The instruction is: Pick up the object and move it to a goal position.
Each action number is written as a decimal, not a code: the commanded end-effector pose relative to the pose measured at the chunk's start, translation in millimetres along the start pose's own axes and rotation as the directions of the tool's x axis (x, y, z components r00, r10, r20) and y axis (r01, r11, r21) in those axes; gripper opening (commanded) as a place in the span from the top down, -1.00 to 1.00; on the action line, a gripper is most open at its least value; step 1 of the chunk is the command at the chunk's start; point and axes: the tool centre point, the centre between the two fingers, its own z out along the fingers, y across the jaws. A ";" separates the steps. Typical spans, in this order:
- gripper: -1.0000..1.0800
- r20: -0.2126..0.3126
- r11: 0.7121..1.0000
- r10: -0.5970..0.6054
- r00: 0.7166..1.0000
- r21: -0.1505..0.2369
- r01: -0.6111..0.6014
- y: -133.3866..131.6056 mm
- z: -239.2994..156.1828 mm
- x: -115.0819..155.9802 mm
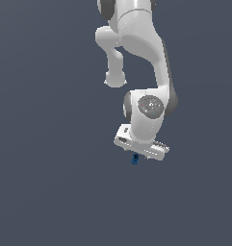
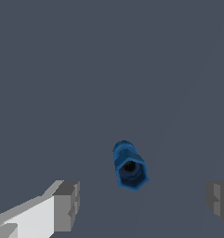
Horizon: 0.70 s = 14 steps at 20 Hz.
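One object (image 2: 129, 166), dark blue, lumpy, with a dark hollow facing the wrist camera. Location: on the bench (image 1: 45, 192), whose edges and corners lie out of frame; directly beneath the gripper (image 1: 135, 154). Jaws: spread wide, holding nothing; in the wrist view the object sits between the two fingers (image 2: 66, 205), nearer neither by much, touching neither. Step in hand, judged: approach before the grasp. Next move calls for lowering around the object, then closing squarely on it.
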 end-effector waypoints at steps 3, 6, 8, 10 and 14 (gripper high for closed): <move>-0.92 -0.002 1.000 0.022 1.000 0.001 -0.022 -2.7 2.6 1.7; -0.92 -0.001 1.000 0.018 1.000 0.000 -0.018 -2.4 2.8 1.3; -0.92 -0.001 1.000 0.018 1.000 0.000 -0.018 -2.6 6.1 1.1; -0.92 -0.001 1.000 0.019 1.000 0.000 -0.019 -2.5 12.6 1.1; -0.92 -0.002 1.000 0.021 1.000 0.000 -0.021 -2.0 34.3 0.8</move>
